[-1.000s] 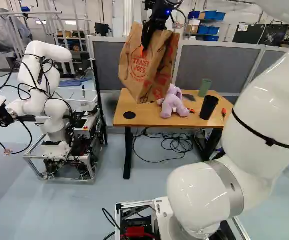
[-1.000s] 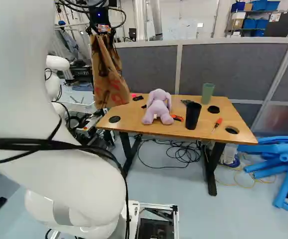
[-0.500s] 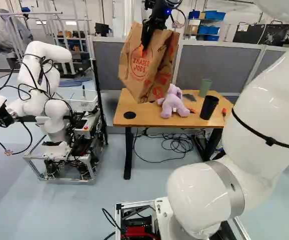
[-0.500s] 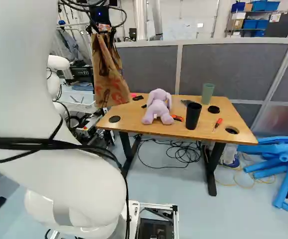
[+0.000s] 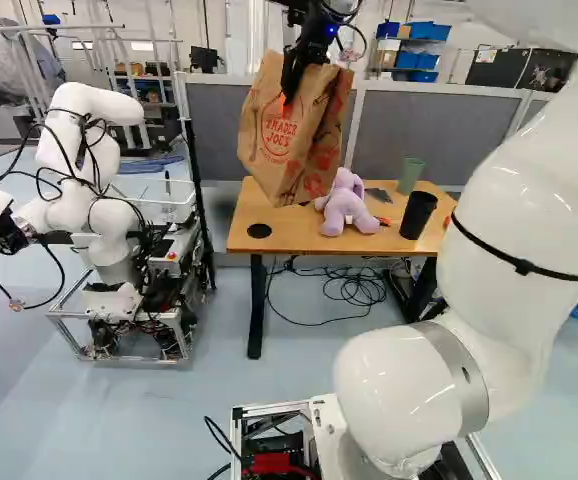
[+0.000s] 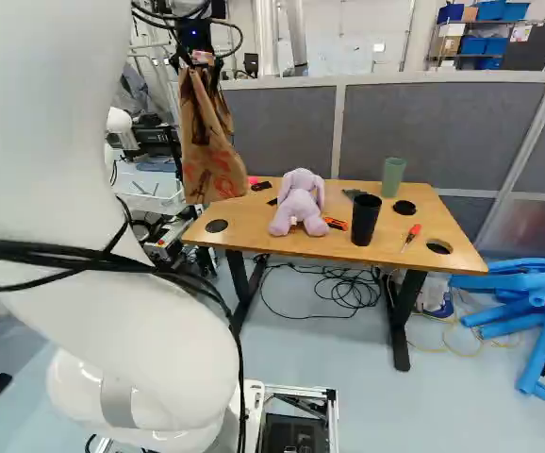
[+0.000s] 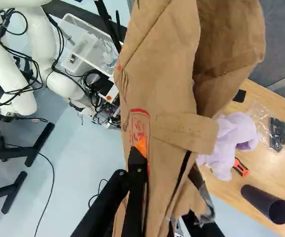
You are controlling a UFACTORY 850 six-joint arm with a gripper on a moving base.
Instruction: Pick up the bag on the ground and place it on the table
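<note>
pincer [image 5: 288,92] closed, bag [image 5: 277,145] clamped, hanging below it | plush [image 6: 298,203] beyond pincer | risk: lowering snags table [image 6: 246,236] edge/plush, tips bag

Rear base views both face the table [image 6: 250,217] — wrist looks down, close.

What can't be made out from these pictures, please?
- Contents of the paper bag: hidden by its walls, all views.
- One of the fingers: its pad is hidden behind paper, wrist view.
- Pink thing on the table: too small to name, right base view.
- Upper arm: partly cut off by the top edge, left base view.
</note>
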